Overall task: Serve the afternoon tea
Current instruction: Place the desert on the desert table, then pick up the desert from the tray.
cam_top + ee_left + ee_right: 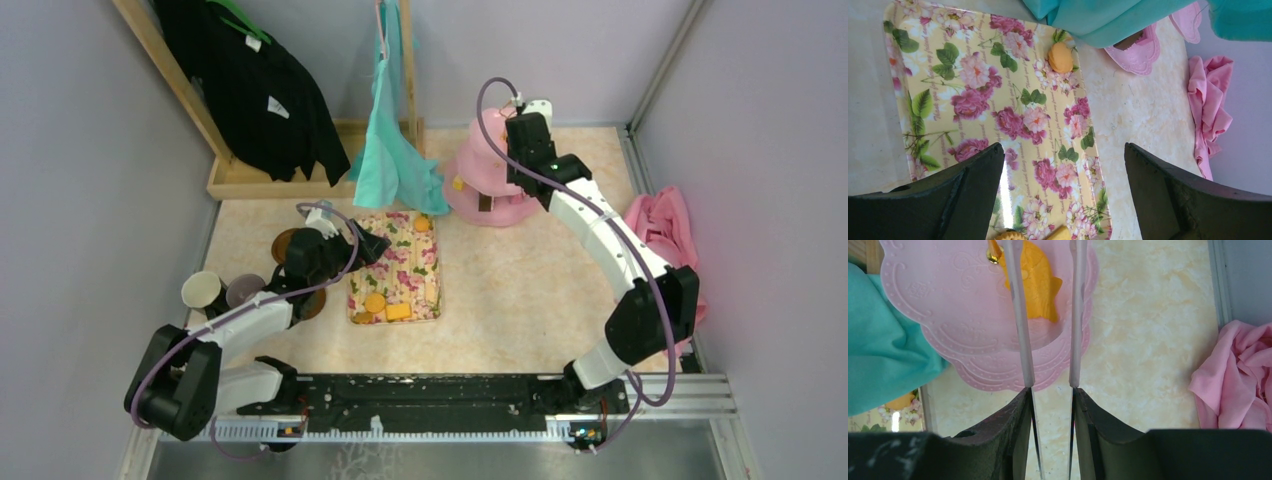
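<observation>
stand (973, 315) edge-cropped, snack (1040, 285) behind fingers (1020, 315)

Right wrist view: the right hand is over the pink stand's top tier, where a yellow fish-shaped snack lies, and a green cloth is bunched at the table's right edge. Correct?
Not quite. The cloth bunched at the table's right edge is pink, not green, as the right wrist view shows. The rest holds: the right hand is over the pink stand, and the yellow fish-shaped snack lies on its top tier.
</observation>
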Robot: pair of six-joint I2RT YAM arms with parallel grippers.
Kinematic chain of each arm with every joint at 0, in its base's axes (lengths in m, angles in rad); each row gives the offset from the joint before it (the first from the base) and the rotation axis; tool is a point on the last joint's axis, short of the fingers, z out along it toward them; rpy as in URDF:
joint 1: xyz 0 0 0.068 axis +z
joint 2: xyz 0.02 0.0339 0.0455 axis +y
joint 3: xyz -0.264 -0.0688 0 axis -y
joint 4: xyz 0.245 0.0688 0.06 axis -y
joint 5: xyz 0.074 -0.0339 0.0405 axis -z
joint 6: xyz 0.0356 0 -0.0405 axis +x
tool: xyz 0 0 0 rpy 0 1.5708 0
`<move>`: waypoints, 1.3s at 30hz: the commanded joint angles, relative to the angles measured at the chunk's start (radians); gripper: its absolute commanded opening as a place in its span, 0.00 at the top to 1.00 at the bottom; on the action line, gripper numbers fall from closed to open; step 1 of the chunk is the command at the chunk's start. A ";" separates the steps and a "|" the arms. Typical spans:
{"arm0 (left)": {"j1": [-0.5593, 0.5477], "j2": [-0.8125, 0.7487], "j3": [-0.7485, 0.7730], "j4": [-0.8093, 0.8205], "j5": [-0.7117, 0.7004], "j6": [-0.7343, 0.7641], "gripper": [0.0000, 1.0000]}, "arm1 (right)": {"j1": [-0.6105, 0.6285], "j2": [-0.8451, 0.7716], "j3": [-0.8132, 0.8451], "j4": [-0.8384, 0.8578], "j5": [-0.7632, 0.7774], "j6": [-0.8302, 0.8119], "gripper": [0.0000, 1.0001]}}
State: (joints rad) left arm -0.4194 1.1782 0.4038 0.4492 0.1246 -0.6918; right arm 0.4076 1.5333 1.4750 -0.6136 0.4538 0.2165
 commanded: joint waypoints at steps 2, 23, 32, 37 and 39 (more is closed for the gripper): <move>-0.005 0.008 0.026 0.037 0.012 -0.001 0.06 | -0.010 -0.018 0.054 0.040 -0.001 -0.001 0.66; -0.008 -0.014 0.059 -0.014 -0.015 0.005 0.05 | 0.006 -0.169 -0.037 0.040 -0.023 0.011 0.76; -0.006 -0.049 0.049 -0.068 -0.075 -0.036 0.05 | 0.155 -0.260 -0.152 0.033 0.029 0.009 0.77; -0.005 -0.066 0.022 -0.088 -0.117 -0.077 0.05 | 0.285 -0.305 -0.214 0.017 0.054 0.037 0.78; -0.004 -0.065 0.019 -0.101 -0.120 -0.082 0.05 | 0.335 -0.313 -0.243 0.014 0.055 0.053 0.78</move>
State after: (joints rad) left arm -0.4210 1.1305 0.4358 0.3767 0.0395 -0.7448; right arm 0.6750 1.2816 1.2587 -0.6220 0.4702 0.2337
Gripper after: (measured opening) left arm 0.946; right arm 0.223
